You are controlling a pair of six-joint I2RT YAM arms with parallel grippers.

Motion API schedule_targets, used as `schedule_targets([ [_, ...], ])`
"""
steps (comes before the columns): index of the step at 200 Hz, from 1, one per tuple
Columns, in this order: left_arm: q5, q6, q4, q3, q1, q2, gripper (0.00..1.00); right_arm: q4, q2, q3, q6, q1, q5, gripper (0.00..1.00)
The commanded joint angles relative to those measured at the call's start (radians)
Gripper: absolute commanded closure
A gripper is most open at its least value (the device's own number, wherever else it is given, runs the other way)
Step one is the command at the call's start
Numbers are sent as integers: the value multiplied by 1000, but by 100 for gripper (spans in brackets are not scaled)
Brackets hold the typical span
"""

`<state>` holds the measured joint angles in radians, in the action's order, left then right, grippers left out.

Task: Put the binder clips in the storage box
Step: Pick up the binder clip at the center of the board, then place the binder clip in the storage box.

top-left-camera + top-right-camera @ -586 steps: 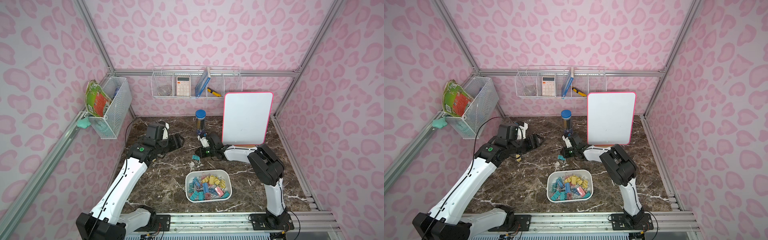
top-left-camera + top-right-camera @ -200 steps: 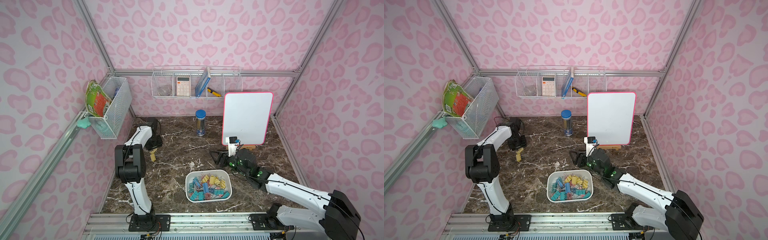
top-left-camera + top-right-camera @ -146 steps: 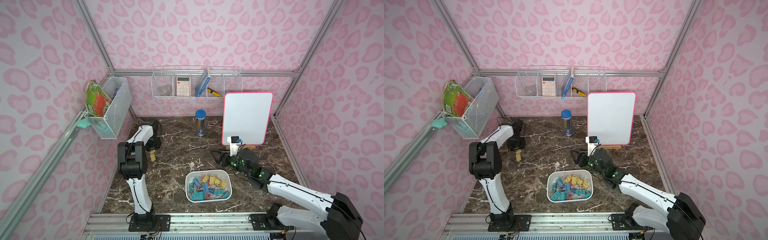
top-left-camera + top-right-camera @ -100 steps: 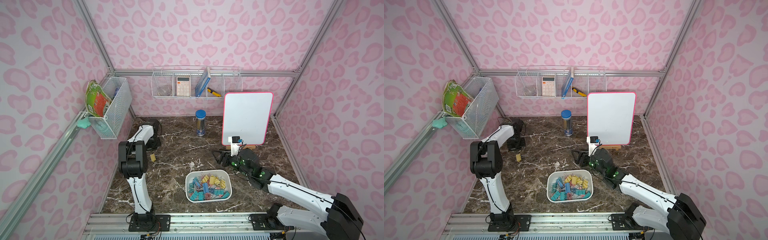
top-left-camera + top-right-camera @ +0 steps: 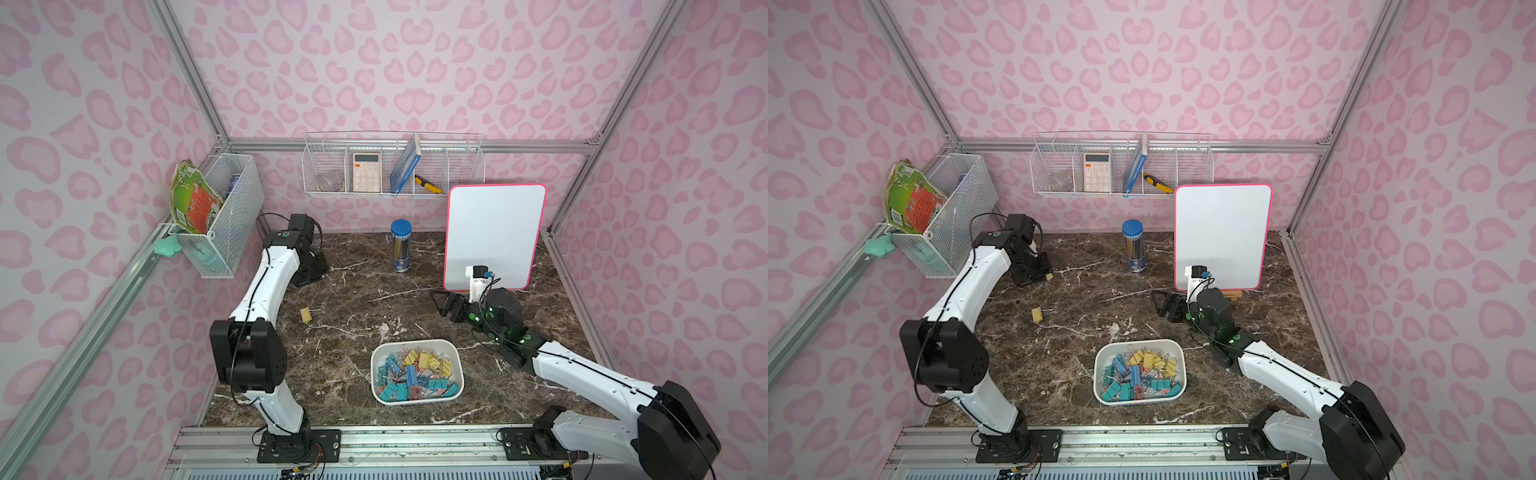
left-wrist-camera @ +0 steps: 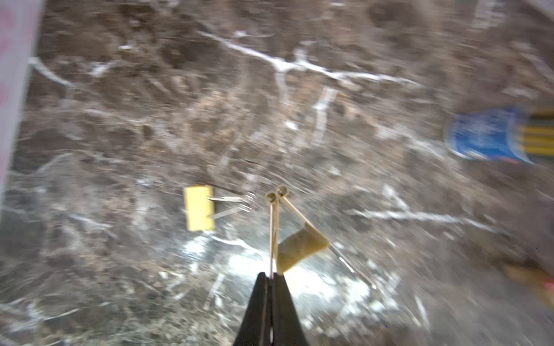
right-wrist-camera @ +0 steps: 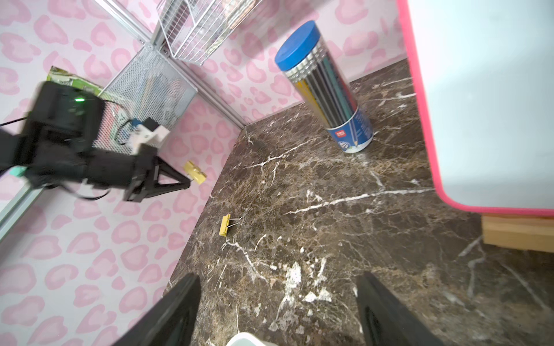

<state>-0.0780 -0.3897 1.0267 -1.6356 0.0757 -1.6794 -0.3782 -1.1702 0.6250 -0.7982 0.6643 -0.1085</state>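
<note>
Presently, the left end effector (image 6: 271,277) is pressed together on a wire handle of the held yellow clip (image 6: 301,247) near the back-left corner; the storage box (image 5: 1139,342), heaped with binder clips (image 5: 1138,372), lies well apart toward the front and the robot's right. A loose yellow clip (image 7: 224,225) is left on the tabletop (image 7: 329,209), nearer the left arm, handles pointed toward the spread, empty right end effector (image 7: 277,278). The pinch is resolved only in the blurred left wrist view, probably on one handle; in a top view merely a yellow corner is shown.
</note>
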Motion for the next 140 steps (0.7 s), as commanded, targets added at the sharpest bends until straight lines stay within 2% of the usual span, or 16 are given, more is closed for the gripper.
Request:
schedule_targets([
  [1, -328, 54, 4, 58, 178, 128, 100, -13, 21, 8, 34, -33, -9, 13],
  [16, -390, 81, -59, 130, 363, 212, 100, 6, 45, 5, 25, -81, 0, 13],
  [29, -396, 94, -78, 169, 528, 242, 100, 3, 82, -14, 6, -120, 16, 13],
  [43, -346, 108, -72, 212, 675, 238, 100, 7, 127, -37, -8, -155, 36, 13],
  [55, -306, 94, -72, 261, 749, 224, 100, 21, 158, -50, -14, -173, 51, 14],
  [92, -242, 51, -46, 393, 794, 161, 100, 57, 207, -70, -26, -186, 75, 15],
  [106, -278, 69, -46, 410, 795, 140, 100, 43, 213, -86, -38, -186, 74, 15],
  [126, -347, 88, -78, 432, 796, 123, 92, 35, 204, -85, -46, -187, 63, 16],
  [140, -349, 95, -81, 439, 796, 106, 89, 40, 197, -78, -43, -186, 59, 16],
])
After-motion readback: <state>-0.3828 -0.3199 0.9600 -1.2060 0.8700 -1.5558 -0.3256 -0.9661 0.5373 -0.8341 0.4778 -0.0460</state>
